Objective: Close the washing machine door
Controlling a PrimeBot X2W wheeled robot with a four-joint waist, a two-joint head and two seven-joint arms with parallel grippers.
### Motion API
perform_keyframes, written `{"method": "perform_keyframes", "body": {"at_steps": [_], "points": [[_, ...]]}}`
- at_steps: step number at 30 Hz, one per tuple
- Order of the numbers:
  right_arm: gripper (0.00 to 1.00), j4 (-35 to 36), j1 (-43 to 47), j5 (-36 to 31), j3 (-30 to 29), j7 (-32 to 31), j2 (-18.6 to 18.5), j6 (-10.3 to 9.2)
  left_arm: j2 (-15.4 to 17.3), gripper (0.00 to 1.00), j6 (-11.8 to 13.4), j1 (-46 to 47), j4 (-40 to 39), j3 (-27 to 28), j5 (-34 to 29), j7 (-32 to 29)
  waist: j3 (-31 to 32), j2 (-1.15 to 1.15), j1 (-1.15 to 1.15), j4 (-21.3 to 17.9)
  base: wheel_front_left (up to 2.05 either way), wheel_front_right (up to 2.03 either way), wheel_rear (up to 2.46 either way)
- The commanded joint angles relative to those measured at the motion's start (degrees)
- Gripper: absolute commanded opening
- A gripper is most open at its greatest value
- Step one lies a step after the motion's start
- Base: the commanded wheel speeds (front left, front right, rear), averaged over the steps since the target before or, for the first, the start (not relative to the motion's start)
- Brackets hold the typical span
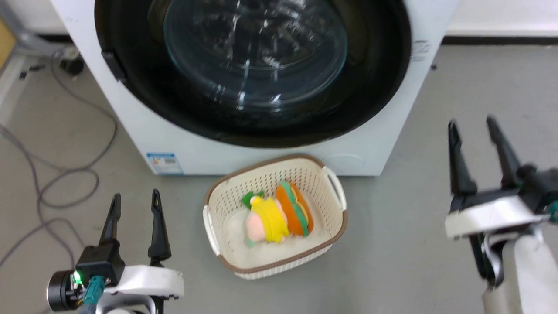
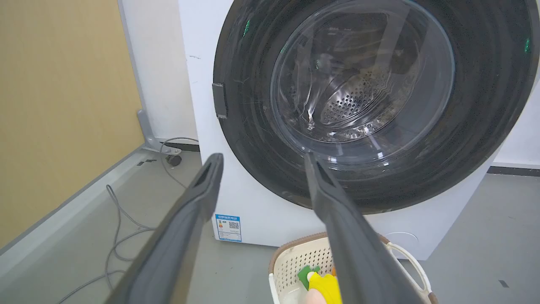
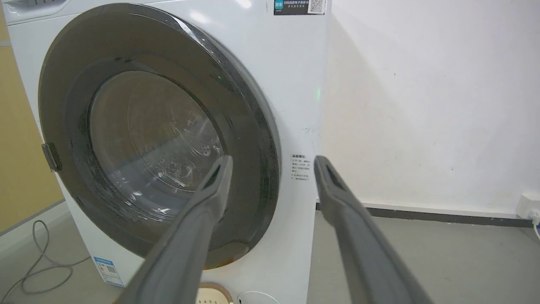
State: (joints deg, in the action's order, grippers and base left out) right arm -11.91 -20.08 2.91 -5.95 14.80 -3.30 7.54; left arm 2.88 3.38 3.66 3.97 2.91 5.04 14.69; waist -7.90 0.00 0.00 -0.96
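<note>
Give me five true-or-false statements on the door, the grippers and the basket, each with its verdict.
1. The washing machine door lies shut against the washing machine. True.
2. The left gripper grips the door's rim. False: it is open, empty, apart from the door.
3. The right gripper is open. True.
4. The basket is empty. False: soft toys lie in it.
5. The basket stands before the machine. True.

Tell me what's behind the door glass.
Through the door glass, part of the perforated steel drum shows in the left wrist view. Glare and reflections cover the rest, so I cannot tell whether anything lies in the drum.
</note>
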Motion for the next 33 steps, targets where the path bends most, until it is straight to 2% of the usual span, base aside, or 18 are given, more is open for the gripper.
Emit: {"method": "perform_keyframes", "body": {"at_steps": [1, 11, 19, 20, 33], "points": [[1.00, -0.1, 1.8, 0.7, 0.3, 0.2, 0.4, -0.05, 0.0, 1.00, 0.1, -1.0, 0.2, 0.3, -0.4, 0.3, 1.7, 0.00, 0.00, -1.1, 0.00, 0.00, 0.00], [1.00, 0.6, 12.7, 5.5, 1.4, 0.2, 0.4, -0.05, 0.0, 1.00, 0.5, -5.3, 0.9, 0.0, -0.2, 0.3, 7.0, 0.00, 0.00, -2.5, 0.00, 0.00, 0.00], [1.00, 2.9, 19.5, 8.0, 2.3, 0.2, 0.4, -0.05, 0.0, 1.00, 0.3, -7.0, 1.3, -0.8, -0.8, 0.3, 8.8, 0.00, 0.00, -2.8, 0.00, 0.00, 0.00], [0.00, 2.7, 19.3, 7.8, 2.3, 0.0, 0.2, 0.00, 0.0, 0.00, 0.4, -6.4, 1.2, -0.7, -0.7, 0.0, 8.8, 0.00, 0.00, -2.8, 0.00, 0.00, 0.00], [0.00, 3.4, 19.4, 7.0, 2.5, -1.3, 0.2, 0.00, 0.0, 0.00, 0.2, -6.1, 0.8, -0.8, -1.1, -1.2, 8.8, 0.00, 0.00, -2.5, 0.00, 0.00, 0.00]]}}
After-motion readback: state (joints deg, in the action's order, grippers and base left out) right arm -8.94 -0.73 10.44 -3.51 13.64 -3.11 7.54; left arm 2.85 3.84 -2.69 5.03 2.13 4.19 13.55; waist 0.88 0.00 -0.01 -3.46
